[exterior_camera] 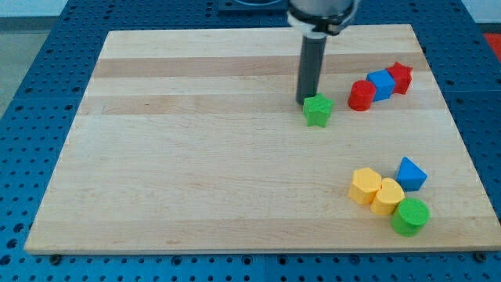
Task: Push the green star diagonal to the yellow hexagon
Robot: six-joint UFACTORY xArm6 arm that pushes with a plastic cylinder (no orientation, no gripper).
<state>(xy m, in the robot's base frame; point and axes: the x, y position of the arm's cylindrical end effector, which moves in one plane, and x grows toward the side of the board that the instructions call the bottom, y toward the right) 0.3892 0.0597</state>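
Note:
The green star [318,110] lies on the wooden board [196,157] right of centre, in the upper half. My tip [304,100] touches its upper-left side. The yellow hexagon [364,186] sits at the lower right, well below and to the right of the star. It touches a yellow heart-like block [387,196].
A green cylinder [410,216] and a blue triangular block [412,174] sit beside the yellow blocks. A row of a red cylinder [361,95], a blue cube [381,84] and a red star [400,77] lies at the upper right, right of the green star.

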